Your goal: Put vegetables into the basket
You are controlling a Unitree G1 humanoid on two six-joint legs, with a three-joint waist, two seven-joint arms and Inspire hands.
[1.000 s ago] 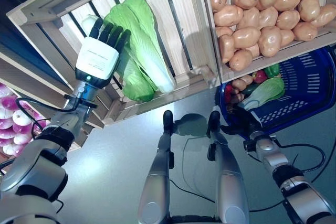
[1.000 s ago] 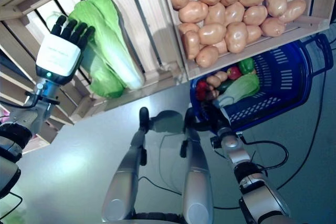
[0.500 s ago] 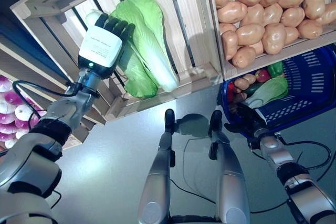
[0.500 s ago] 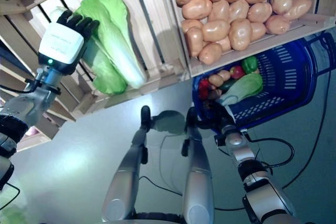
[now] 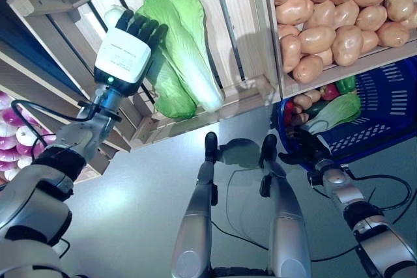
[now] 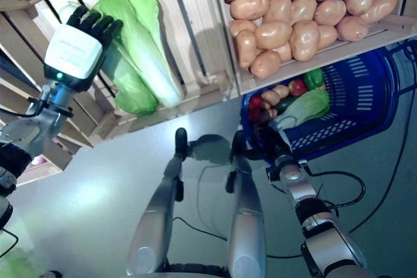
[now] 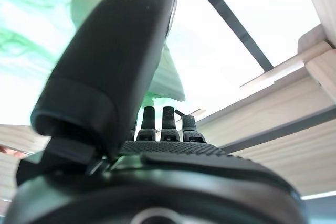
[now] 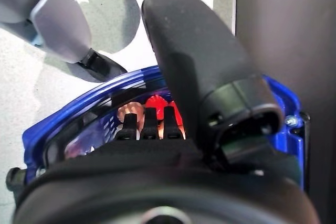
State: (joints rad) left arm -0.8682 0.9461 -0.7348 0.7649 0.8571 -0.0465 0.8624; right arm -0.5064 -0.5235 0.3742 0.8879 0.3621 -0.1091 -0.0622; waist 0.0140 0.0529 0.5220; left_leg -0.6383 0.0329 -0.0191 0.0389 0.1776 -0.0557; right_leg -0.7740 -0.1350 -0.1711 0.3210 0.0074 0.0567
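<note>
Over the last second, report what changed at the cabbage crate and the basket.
Little changed: the left hand edged further onto the upper end of the cabbage in the wooden crate, which has not moved. The right hand stays at the blue basket rim; its contents are unchanged.

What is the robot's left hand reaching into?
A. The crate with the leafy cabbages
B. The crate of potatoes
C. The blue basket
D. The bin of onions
A: the left hand is up at the napa cabbages in their wooden crate.
</note>
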